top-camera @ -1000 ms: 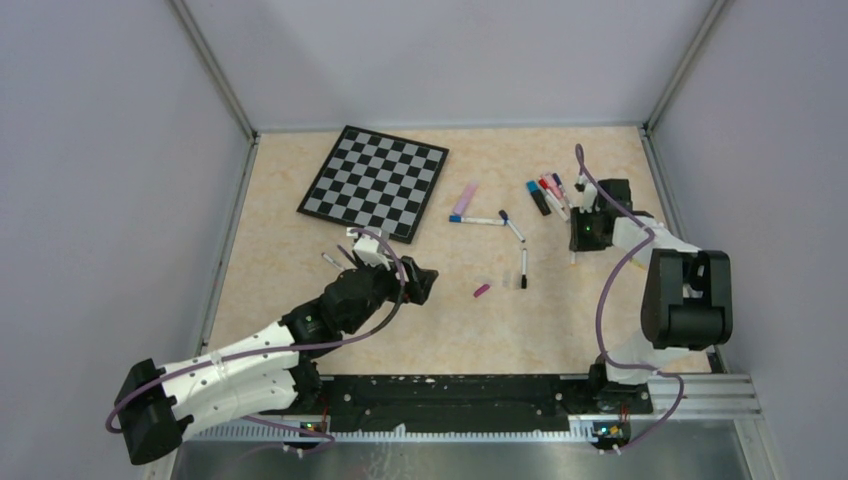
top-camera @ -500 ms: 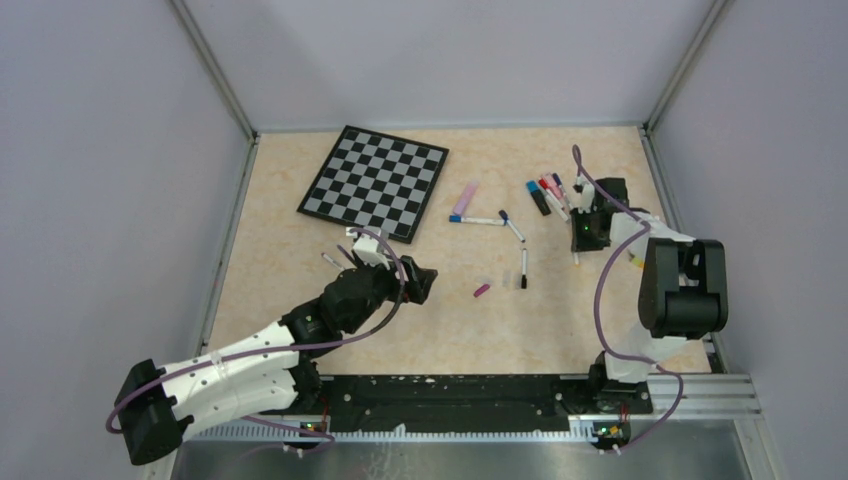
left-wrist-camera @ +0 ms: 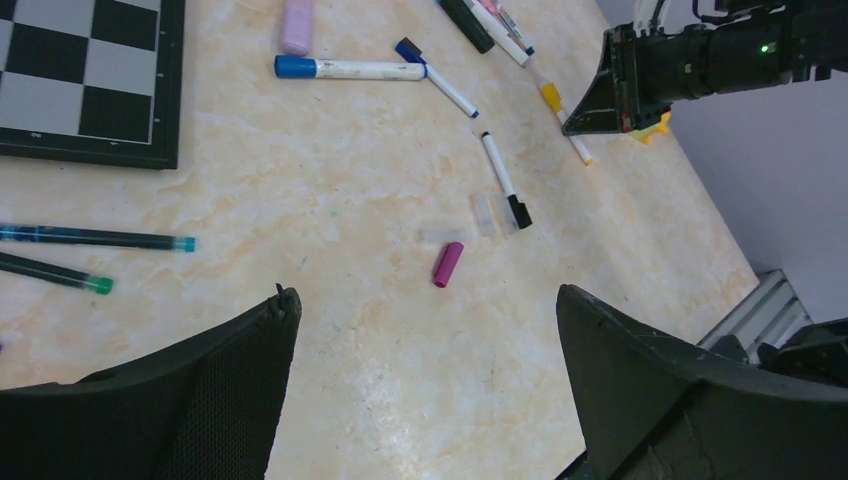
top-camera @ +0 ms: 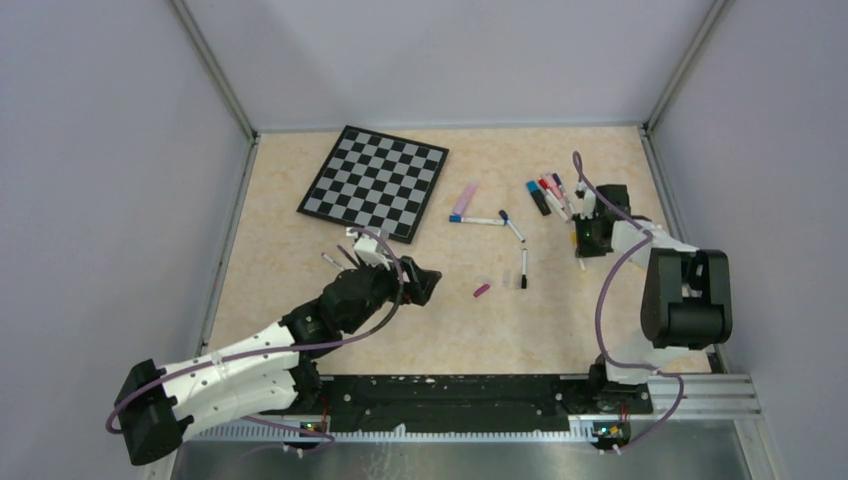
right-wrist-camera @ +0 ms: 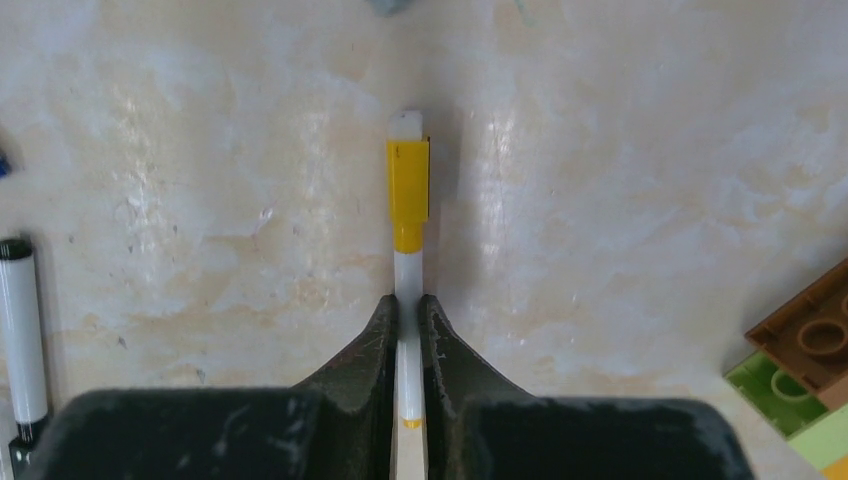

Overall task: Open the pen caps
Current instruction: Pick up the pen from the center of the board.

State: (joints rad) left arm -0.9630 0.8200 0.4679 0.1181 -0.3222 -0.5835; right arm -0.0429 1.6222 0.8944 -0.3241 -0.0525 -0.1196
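My right gripper (right-wrist-camera: 408, 300) is shut on the white body of a pen (right-wrist-camera: 408, 272) lying on the table, and its yellow cap (right-wrist-camera: 408, 190) sticks out beyond the fingertips. From above, the right gripper (top-camera: 586, 238) is at the right, just below a cluster of capped pens (top-camera: 548, 192). My left gripper (left-wrist-camera: 427, 298) hangs open over bare table, nothing between its fingers. A loose magenta cap (left-wrist-camera: 447, 264) lies just ahead of it. Beyond it lie a black-capped pen (left-wrist-camera: 503, 180), a blue-capped pen (left-wrist-camera: 350, 69) and a dark-blue-capped pen (left-wrist-camera: 435, 77).
A black-and-white chessboard (top-camera: 375, 180) lies at the back left. Two thin pens, one teal (left-wrist-camera: 95, 238) and one green (left-wrist-camera: 55, 273), lie left of my left gripper. A pink highlighter (top-camera: 464, 199) lies by the chessboard. Toy bricks (right-wrist-camera: 810, 340) sit right of my right gripper. Walls enclose the table.
The right gripper's jaws have closed onto the white pen's body, and the right arm has shifted slightly. The left arm has not moved.
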